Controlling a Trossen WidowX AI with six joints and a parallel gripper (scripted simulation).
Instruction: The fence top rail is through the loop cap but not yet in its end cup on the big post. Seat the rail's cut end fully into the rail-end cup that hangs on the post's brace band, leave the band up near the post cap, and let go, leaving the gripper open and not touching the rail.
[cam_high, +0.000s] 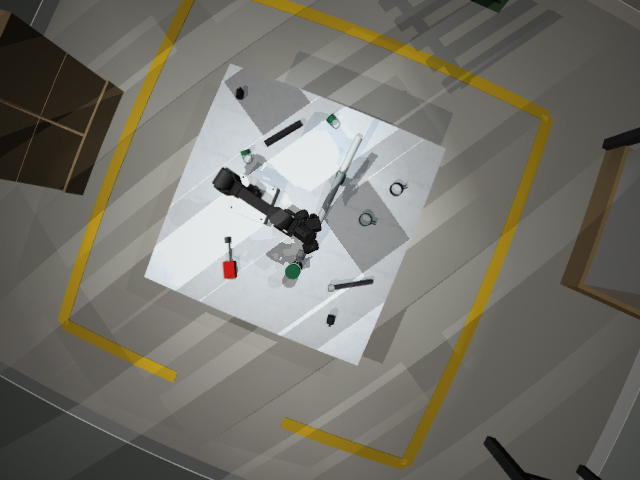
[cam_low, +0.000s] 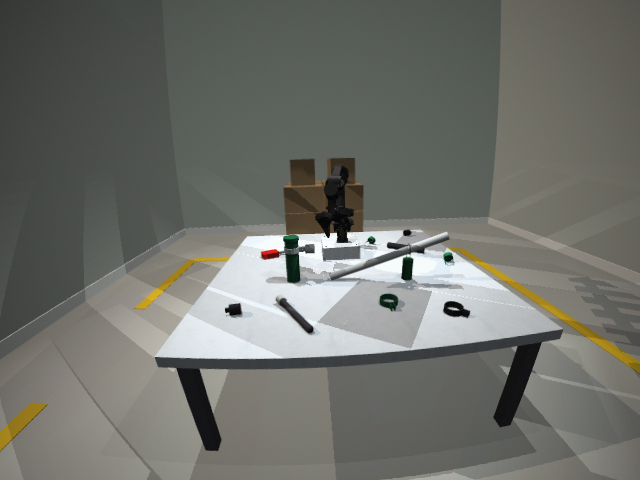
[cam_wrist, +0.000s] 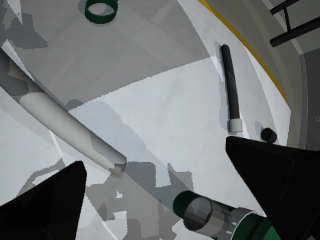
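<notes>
kinda open gap between the rail (cam_high: 351, 152) (cam_low: 387, 257) (cam_wrist: 70, 127) and the cup (cam_high: 301, 254) (cam_low: 309, 248) (cam_wrist: 200, 215); slanted rail blocks a low pass to the small post (cam_low: 407, 268); big post (cam_high: 292, 271) (cam_low: 293, 266) (cam_wrist: 256, 228) stands upright beside the cup

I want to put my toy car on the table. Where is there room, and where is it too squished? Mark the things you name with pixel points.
There looks to be room between the red block (cam_high: 229, 269) (cam_low: 269, 254) and the table's nearest corner in the top view, left of the big green post (cam_high: 292, 271) (cam_low: 293, 266). It's crowded between that post and the rail (cam_high: 351, 153) (cam_low: 387, 256) (cam_wrist: 65, 124), where the open fingers hover.
</notes>
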